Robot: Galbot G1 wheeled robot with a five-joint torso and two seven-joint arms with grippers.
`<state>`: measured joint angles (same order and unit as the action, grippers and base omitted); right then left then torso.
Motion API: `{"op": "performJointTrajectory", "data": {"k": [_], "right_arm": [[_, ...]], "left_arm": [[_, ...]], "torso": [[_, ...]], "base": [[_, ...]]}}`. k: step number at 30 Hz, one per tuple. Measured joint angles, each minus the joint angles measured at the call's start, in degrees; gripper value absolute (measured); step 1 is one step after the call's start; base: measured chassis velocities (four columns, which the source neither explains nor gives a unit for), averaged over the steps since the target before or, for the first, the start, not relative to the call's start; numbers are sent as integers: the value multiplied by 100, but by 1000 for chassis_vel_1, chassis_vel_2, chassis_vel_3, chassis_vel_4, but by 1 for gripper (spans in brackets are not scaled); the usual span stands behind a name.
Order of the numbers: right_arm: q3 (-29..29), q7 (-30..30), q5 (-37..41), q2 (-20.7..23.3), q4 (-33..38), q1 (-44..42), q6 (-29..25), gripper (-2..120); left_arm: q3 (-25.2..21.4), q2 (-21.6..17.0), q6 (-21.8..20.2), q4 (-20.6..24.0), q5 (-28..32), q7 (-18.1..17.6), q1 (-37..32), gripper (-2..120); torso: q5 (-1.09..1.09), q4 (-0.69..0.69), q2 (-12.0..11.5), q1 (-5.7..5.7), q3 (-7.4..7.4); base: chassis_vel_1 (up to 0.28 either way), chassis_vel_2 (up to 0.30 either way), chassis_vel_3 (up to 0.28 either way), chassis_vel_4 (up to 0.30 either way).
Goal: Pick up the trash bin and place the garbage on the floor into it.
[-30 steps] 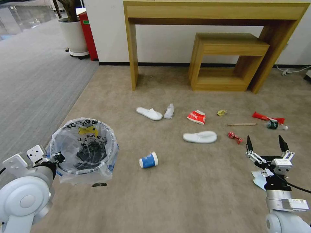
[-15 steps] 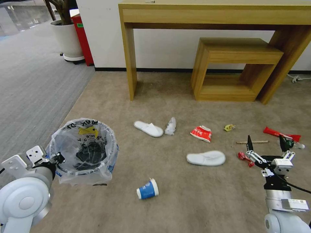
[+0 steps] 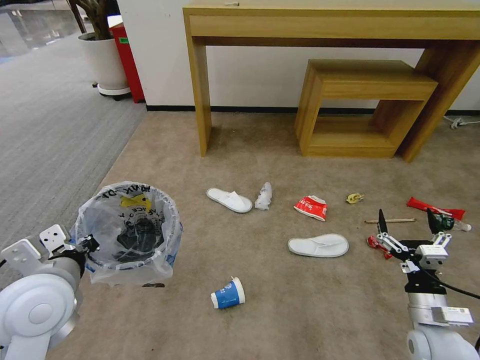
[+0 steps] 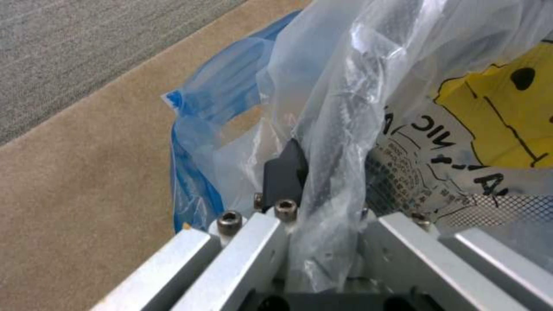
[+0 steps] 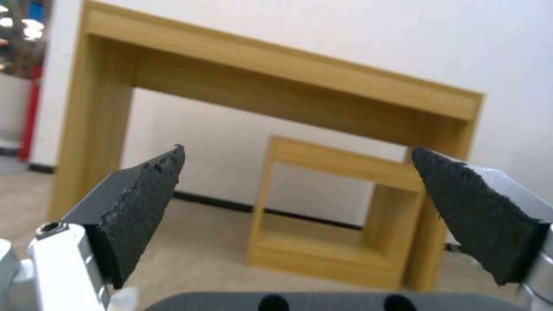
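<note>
In the head view the trash bin [image 3: 127, 230], round and dark with a printed clear bag, hangs at the left above the floor [image 3: 280, 310]. My left gripper [image 3: 91, 244] is shut on its near rim. The left wrist view shows that gripper [image 4: 322, 185] clamped on the bin's [image 4: 345, 108] bagged rim. My right gripper [image 3: 406, 220] stands open and empty at the right, above a red wrapper [image 3: 377, 245] and near a wooden stick [image 3: 390, 220]. Garbage lies scattered: two white slippers [image 3: 230, 200] [image 3: 318, 245], a tissue [image 3: 263, 196], a red-white packet [image 3: 311, 207], a blue-white cup [image 3: 228, 293] and a bottle [image 3: 450, 222].
A tall wooden table [image 3: 330, 25] with a smaller one [image 3: 365, 85] under it stands against the wall behind the litter. A white plant pot [image 3: 106, 62] and a red box [image 3: 127, 55] stand at the far left. Grey ribbed carpet [image 3: 45, 140] borders the left.
The whole picture has shifted, so the camera moved: the litter and tables now sit lower and closer. The bin stays in my left gripper. My right gripper sits at about the same height, still open.
</note>
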<state>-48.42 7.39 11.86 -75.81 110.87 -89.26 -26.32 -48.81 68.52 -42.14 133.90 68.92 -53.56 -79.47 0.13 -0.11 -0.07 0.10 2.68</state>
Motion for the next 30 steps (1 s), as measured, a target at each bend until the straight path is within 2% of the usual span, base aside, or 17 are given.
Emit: {"op": "performJointTrajectory", "data": {"k": [2,3,7,8,11,12,14,15,18,19,21,23,26,27,30], "right_arm": [[205,500,537,262,-35,-26,247,100],[205,500,537,262,-35,-26,247,100],[802,1372,1851,861,-210,67,836,100],[802,1372,1851,861,-210,67,836,100],[1357,1757,2329,1259,-484,357,1309,100],[1357,1757,2329,1259,-484,357,1309,100],[1773,1679,2406,1480,-657,601,1767,100],[1773,1679,2406,1480,-657,601,1767,100],[2499,1159,2451,1739,-909,1107,2642,100],[2499,1159,2451,1739,-909,1107,2642,100],[3139,817,2644,1829,-1098,1516,3184,100],[3329,749,2741,1833,-1163,1667,3314,100],[4022,671,3085,1748,-1496,2284,3843,100],[4022,671,3085,1748,-1496,2284,3843,100],[4520,765,3318,1549,-1951,2783,4333,100]], "left_arm": [[-10,2,0,16,-1,0,-19,0],[-10,2,0,16,-1,0,-19,0],[-45,17,0,83,-10,0,-102,0],[-45,17,0,83,-10,0,-102,0],[-99,28,0,133,-39,5,-201,0],[-99,28,0,133,-39,5,-201,0],[-138,38,0,177,-94,16,-290,0],[-138,38,0,177,-94,16,-290,0],[-177,73,0,212,-189,34,-375,0],[-177,73,0,212,-189,34,-375,0],[-194,105,0,214,-267,51,-421,0],[-204,114,0,215,-288,57,-434,0],[-277,141,0,222,-311,67,-470,0],[-277,141,0,222,-311,67,-470,0],[-368,147,0,262,-307,72,-499,0]], "torso": [[0,0,0,0,0],[0,0,0,0,0],[0,0,0,0,0],[0,0,0,0,0],[0,1,0,0,1],[0,1,0,0,1],[-1,1,0,0,1],[-1,1,0,0,1],[-3,1,0,1,1],[-3,1,0,1,1],[0,-1,0,1,1],[-1,0,0,1,1],[0,2,0,1,1],[0,2,0,1,1],[0,0,0,2,1]], "base": [[0,0,0,0],[0,0,0,0],[0,0,0,0],[0,0,0,0],[0,0,0,0],[0,0,0,0],[0,0,0,0],[0,0,0,0],[0,0,0,0],[0,0,0,0],[0,0,0,0],[0,0,0,0],[0,0,0,0],[0,0,0,0],[0,0,0,0]]}}
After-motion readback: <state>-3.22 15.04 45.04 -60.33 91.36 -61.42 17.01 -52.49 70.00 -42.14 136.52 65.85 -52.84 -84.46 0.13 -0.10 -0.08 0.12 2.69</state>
